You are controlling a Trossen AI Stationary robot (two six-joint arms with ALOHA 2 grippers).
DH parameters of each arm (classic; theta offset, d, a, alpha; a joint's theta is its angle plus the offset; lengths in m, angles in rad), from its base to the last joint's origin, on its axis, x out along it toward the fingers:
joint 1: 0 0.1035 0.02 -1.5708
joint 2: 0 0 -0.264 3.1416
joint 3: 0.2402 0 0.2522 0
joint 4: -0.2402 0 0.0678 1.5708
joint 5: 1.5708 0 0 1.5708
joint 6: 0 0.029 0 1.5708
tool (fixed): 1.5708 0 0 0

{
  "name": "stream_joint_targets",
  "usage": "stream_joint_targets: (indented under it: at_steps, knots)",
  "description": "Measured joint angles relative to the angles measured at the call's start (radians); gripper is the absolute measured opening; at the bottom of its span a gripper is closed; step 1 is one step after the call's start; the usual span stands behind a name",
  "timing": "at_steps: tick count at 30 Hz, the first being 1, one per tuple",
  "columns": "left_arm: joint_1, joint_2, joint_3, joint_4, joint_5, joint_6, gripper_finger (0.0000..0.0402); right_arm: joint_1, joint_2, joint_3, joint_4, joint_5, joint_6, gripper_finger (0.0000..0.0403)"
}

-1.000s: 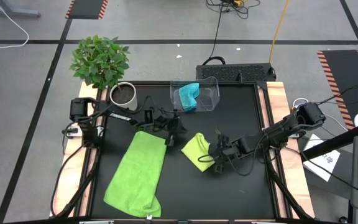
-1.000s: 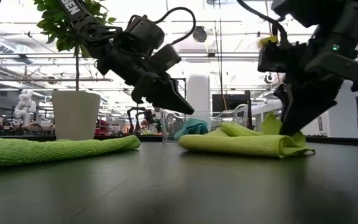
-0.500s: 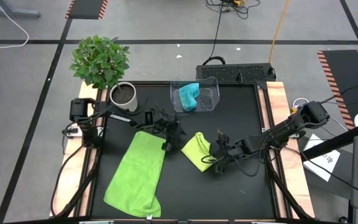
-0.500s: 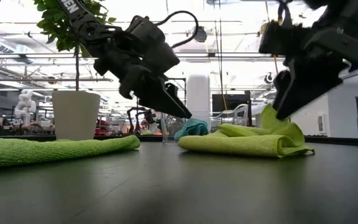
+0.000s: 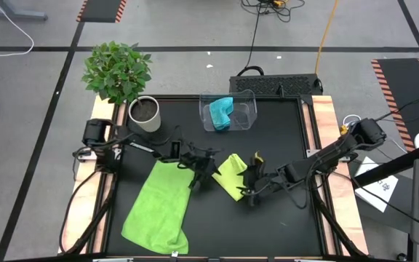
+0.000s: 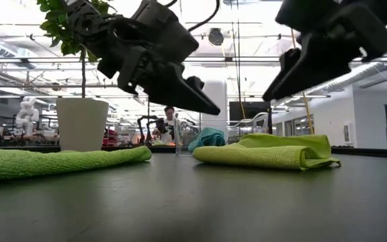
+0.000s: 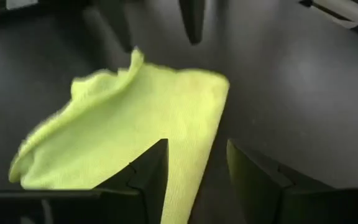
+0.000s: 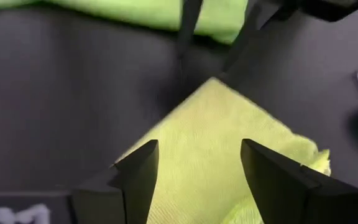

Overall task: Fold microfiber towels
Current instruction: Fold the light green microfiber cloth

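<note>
A small lime-green microfiber towel point(image 5: 231, 173) lies folded flat at the table's middle, also in the low view point(image 6: 267, 154). My left gripper point(image 5: 205, 177) hovers open just left of it and above it point(image 6: 210, 109); its wrist view shows the towel point(image 7: 135, 130) beyond the open fingers. My right gripper point(image 5: 249, 192) hovers open at the towel's near right, raised over it point(image 6: 274, 91). A larger lime-green towel point(image 5: 158, 207) lies spread at the near left. A turquoise towel point(image 5: 220, 113) sits in the clear bin point(image 5: 247, 109).
A potted plant point(image 5: 144, 113) stands at the far left corner. The clear bin is at the far middle. Bare black tabletop point(image 5: 282, 225) lies at the near right. A person shows in the room far behind the table point(image 6: 170, 121).
My right gripper has let go of the small towel's raised flap and risen; the flap has dropped flat onto the folded towel. My left gripper has moved toward the table's near edge, closer to the small towel, and tipped further down.
</note>
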Motion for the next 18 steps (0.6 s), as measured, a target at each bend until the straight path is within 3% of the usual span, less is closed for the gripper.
stream_joint_targets:
  at_steps: [7,18]
  knots:
    - [0.040,0.089,-0.001,0.042,0.000,-0.067,0.0153,-0.029,0.132,-0.001,0.035,-0.041,-0.009,0.0194]
    - [0.076,0.136,0.009,0.031,0.034,-0.167,0.0152,-0.057,0.142,-0.069,-0.159,0.108,0.230,0.0155]
